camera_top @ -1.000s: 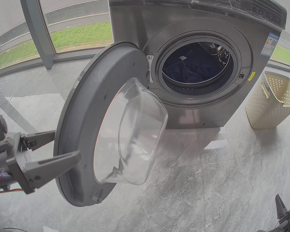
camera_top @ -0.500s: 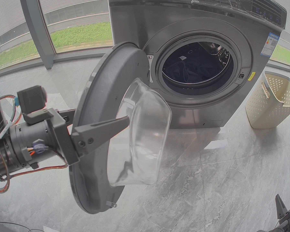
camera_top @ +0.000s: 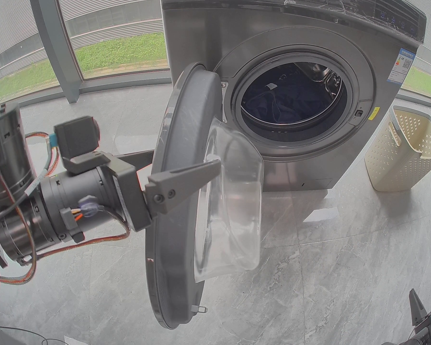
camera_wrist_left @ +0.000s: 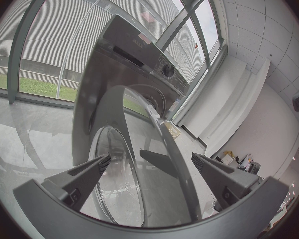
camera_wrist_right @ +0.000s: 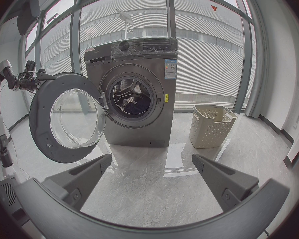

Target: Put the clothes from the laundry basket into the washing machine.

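Note:
The grey washing machine (camera_top: 292, 34) stands with its round door (camera_top: 177, 216) swung about halfway, edge-on to me. Dark clothes (camera_top: 287, 97) lie inside the drum, also seen as dark clothes (camera_wrist_right: 134, 105) from the right wrist. My left gripper (camera_top: 187, 161) is open and straddles the door's rim (camera_wrist_left: 169, 143), one finger on each side of it. The cream laundry basket (camera_top: 407, 154) stands on the floor right of the machine; no clothes show in the basket (camera_wrist_right: 211, 126). My right gripper (camera_top: 426, 286) is open and low at the near right, holding nothing.
Grey marble floor (camera_top: 321, 274) spreads in front of the machine with free room between door and basket. Tall windows with a grey pillar (camera_top: 52, 39) run behind on the left. A white wall and curtain (camera_wrist_right: 255, 67) stand beyond the basket.
My left gripper has moved right and toward the machine with the door's rim between its fingers. The door has swung from wide open to about half shut. The right arm has stayed put.

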